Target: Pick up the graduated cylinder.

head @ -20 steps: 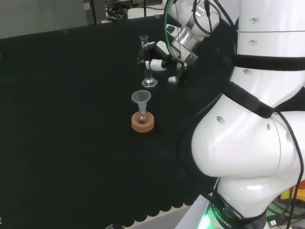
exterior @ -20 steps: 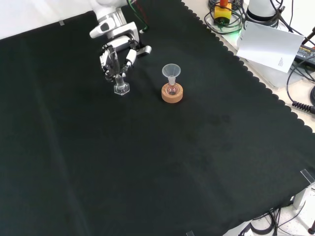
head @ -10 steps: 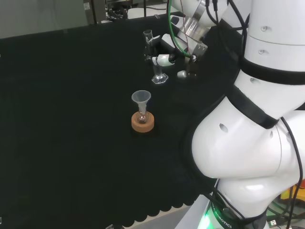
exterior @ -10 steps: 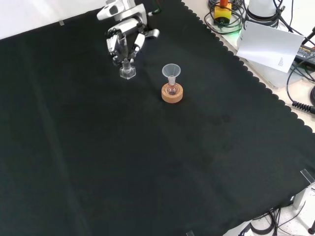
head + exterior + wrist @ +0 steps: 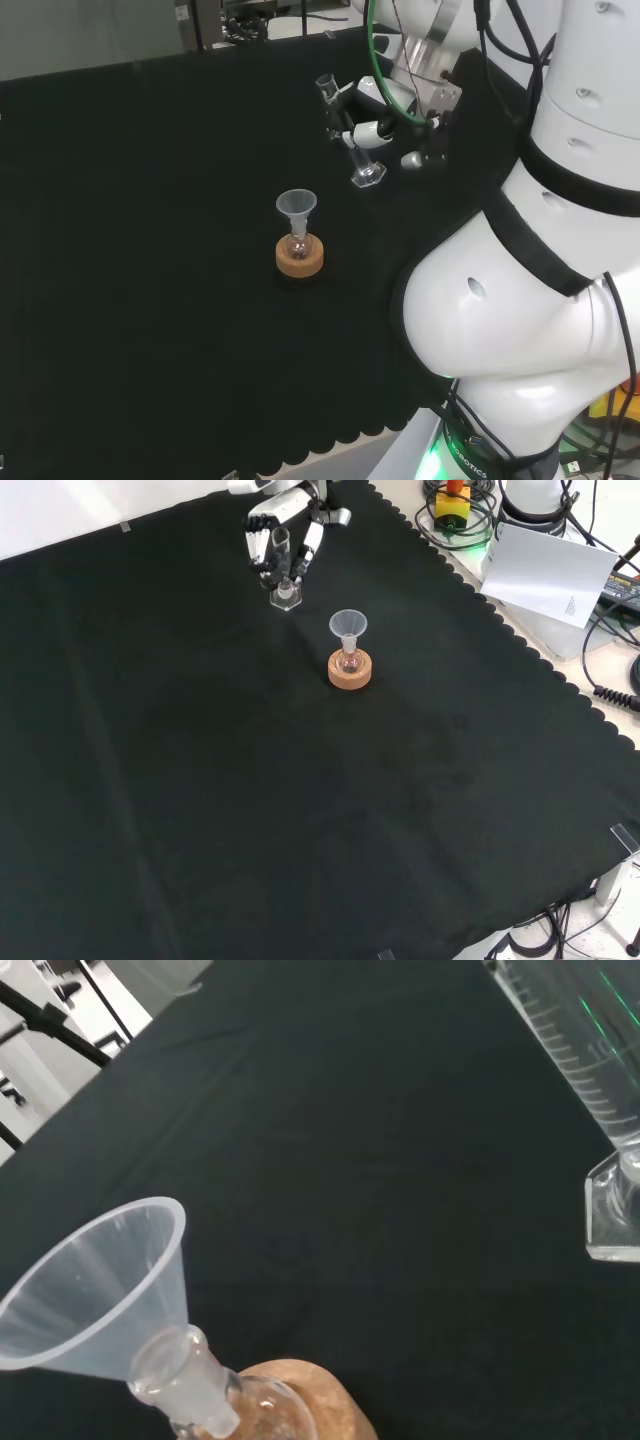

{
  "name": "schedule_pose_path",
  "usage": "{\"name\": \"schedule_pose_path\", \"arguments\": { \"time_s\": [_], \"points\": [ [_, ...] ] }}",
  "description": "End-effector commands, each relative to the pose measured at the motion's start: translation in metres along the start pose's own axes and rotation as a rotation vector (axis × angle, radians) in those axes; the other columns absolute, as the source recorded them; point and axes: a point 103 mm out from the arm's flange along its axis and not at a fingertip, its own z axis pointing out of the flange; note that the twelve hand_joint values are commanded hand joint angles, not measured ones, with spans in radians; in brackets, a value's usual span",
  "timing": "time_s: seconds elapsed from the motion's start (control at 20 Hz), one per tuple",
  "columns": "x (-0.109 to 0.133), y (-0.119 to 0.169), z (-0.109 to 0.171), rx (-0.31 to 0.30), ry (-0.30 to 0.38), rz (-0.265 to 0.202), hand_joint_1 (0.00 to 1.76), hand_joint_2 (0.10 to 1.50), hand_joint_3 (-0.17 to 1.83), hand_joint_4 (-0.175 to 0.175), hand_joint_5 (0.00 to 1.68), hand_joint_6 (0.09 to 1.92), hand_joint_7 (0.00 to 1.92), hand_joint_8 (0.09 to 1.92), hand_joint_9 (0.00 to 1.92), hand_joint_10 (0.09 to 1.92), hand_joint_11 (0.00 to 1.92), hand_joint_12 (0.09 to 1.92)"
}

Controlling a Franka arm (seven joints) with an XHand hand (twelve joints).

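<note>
**Graduated cylinder held in the hand, tilted, above the cloth**

The hand point(image 5: 372, 128) grasped the graduated cylinder point(image 5: 348, 140), its fingers point(image 5: 270, 542) curled round the clear tube at about mid-height. In the head view the cylinder's long axis leaned: the open mouth pointed up and to the left, while the hexagonal foot point(image 5: 368, 176) sat lower and to the right. In the front view the tube ran nearly straight down from between the fingers to the foot point(image 5: 285, 598). The foot appeared to hang clear of the black cloth point(image 5: 300, 800), though whether a gap remained beneath it could not be told for certain from these views.

A clear plastic funnel point(image 5: 296, 208) stood in the neck of a small round flask point(image 5: 297, 245), which rested on a cork ring point(image 5: 300, 257). In the front view this set stood near the cylinder, below it and to its right, apart from it. In the wrist view the funnel point(image 5: 95, 1295) and the graduated tube with its foot point(image 5: 612, 1210) showed close by, with bare cloth between them.

Judged against the task, the grasp was already made and the lift seemed under way. The relation that mattered was the tilt of the cylinder within the fingers: a further lift would have called for keeping that axis from swinging, and for keeping the foot away from the funnel.
</note>
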Motion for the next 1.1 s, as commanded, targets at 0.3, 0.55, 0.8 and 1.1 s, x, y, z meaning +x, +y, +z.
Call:
{"name": "schedule_pose_path", "arguments": {
  "time_s": [0.3, 0.55, 0.8, 1.1],
  "points": [
    [-0.024, -0.059, 0.0, 0.181, -0.065, 0.026, 1.13, 1.16, -0.01, -0.148, 0.92, 1.11, 1.25, 0.37, 1.41, 0.11, 1.28, 0.72],
    [-0.026, -0.071, 0.006, 0.235, -0.071, 0.031, 1.13, 1.16, -0.01, -0.149, 0.92, 1.11, 1.26, 0.37, 1.41, 0.11, 1.28, 0.72],
    [-0.03, -0.079, 0.002, 0.252, -0.084, 0.045, 1.13, 1.15, -0.01, -0.15, 0.92, 1.11, 1.26, 0.36, 1.42, 0.1, 1.28, 0.72],
    [-0.033, -0.088, -0.004, 0.267, -0.095, 0.058, 1.13, 1.15, -0.01, -0.149, 0.92, 1.1, 1.26, 0.36, 1.42, 0.1, 1.29, 0.72]
  ]
}}
